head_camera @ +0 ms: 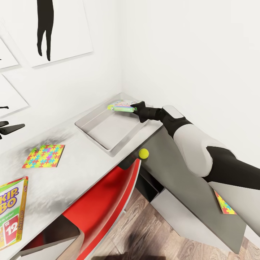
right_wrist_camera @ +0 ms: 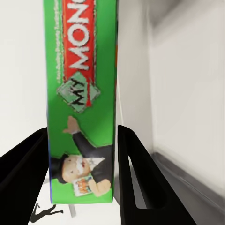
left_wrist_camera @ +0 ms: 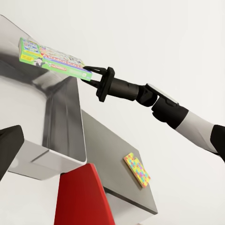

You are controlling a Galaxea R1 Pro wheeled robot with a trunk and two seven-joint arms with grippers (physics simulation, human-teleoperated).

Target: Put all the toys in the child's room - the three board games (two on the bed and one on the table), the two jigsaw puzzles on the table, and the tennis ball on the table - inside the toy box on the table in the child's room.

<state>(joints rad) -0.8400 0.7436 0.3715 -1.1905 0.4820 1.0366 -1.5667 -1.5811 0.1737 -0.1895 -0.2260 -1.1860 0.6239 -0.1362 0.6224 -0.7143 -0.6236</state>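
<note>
Toy box: shallow light grey rectangular tray with sloping sides (head_camera: 94, 122), sat on the pale grey-white desktop (head_camera: 83, 162) near the wall corner; its floor lay bare, nothing resting inside.
Board game in hand: flat green-edged colourful card box (head_camera: 122, 106), held above the tray's far corner (not yet released).
Right gripper (head_camera: 135, 107): black fingers pinched on that box's narrow green edge, seen close in the right wrist view (right_wrist_camera: 82, 103).
Left gripper: a dark part showed at the edge of the left wrist view; grip state could not be told.
Second board game: red-orange-green "SKIP-BO" box (head_camera: 11, 213), flat on the desktop, well apart from the tray.
Jigsaw puzzles: one thin puzzle-patterned flat (head_camera: 44, 156) on the desktop; another (head_camera: 225, 204) on the lower dark grey cabinet top (head_camera: 187, 187), partly behind the arm.
Tennis ball: small yellow-green ball (head_camera: 143, 153), at the cabinet edge just beside the tray.
Progress: judged early; no toy deposited, first one about to go in.
</note>
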